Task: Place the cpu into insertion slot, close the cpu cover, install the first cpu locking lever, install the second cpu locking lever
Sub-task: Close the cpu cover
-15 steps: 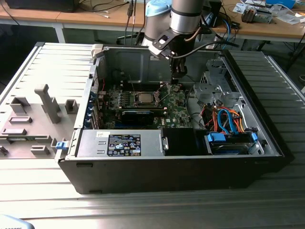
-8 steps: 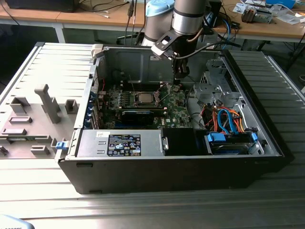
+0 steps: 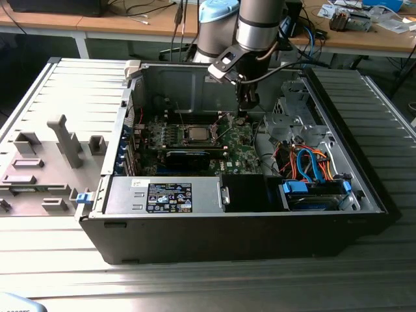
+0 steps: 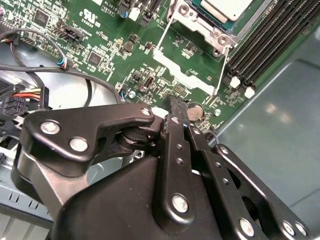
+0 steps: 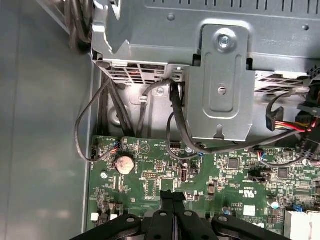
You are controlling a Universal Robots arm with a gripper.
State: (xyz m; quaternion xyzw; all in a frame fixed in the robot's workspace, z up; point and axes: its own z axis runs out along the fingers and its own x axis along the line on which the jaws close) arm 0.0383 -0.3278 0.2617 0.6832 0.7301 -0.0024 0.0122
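In the exterior view the arm reaches down into the open computer case (image 3: 364,195). Its gripper (image 3: 244,117) hangs low over the green motherboard (image 3: 244,153), near the cpu (image 3: 197,134) on the exterior view's right. The cpu sits in its socket, just behind a long black card (image 3: 188,158). Orange and blue cables (image 3: 312,166) crowd the case's corner, and a labelled power supply (image 3: 162,195) lies along the front wall. In the second wrist view the fingers are pressed together with nothing between them, their tip (image 4: 175,105) just beside a coin battery (image 4: 195,111). The cpu (image 4: 225,7) lies well apart from them, the cpu cover (image 4: 192,17) framing it. A thin silvery rod (image 4: 166,31) slants from the socket, beside the memory slots (image 4: 265,45). In the first wrist view the closed gripper (image 5: 172,196) points at the board near the battery (image 5: 124,163). Black cables (image 5: 175,115) trail from a grey metal drive cage (image 5: 225,85).
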